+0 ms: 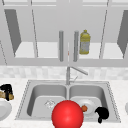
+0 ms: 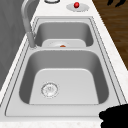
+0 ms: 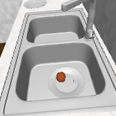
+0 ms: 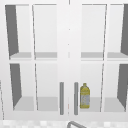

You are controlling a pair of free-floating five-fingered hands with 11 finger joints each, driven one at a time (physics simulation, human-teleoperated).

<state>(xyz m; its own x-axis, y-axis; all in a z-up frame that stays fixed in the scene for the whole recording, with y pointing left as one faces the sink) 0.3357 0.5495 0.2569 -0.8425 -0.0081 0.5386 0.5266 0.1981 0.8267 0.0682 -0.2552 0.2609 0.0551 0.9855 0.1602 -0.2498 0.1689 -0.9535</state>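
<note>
Tan-brown little lump (image 1: 3,95) sits at the far left of the front view, on the white stone counter (image 1: 17,75) beside the steel sink with two bowls (image 1: 67,82). I cannot tell just what the lump is. It may be a bit of bread or some other food.

The left hand (image 1: 7,90) is right on top of the lump. Its black fingers look bent down round it, so it seems to have a hold of it. Just below them lies a round white plate (image 1: 3,110), close to the lump.

I think the lump is small and light. It does not look wet or shiny, so it should not slip much. If it is bread it will be soft and could squash or crumble, so a gentle hold is best. A good place to hold it is across its middle, with the thumb on one side and the fingers on the other.

The right hand (image 1: 102,113) hangs at the front right edge of the sink. Its fingers hang loose and it holds nothing. Its fingertips also show at the top right of the left side view (image 2: 116,2).

Near that hand, in the right bowl of the sink, lies a white dish (image 1: 89,103) with a small orange ball (image 1: 84,108) on it. A big red ball (image 1: 67,115) shows at the front of the sink. A bent steel tap (image 1: 68,75) stands behind the two bowls. Up in the white wall cabinet (image 1: 45,32) stands a yellow bottle (image 1: 85,42).
</note>
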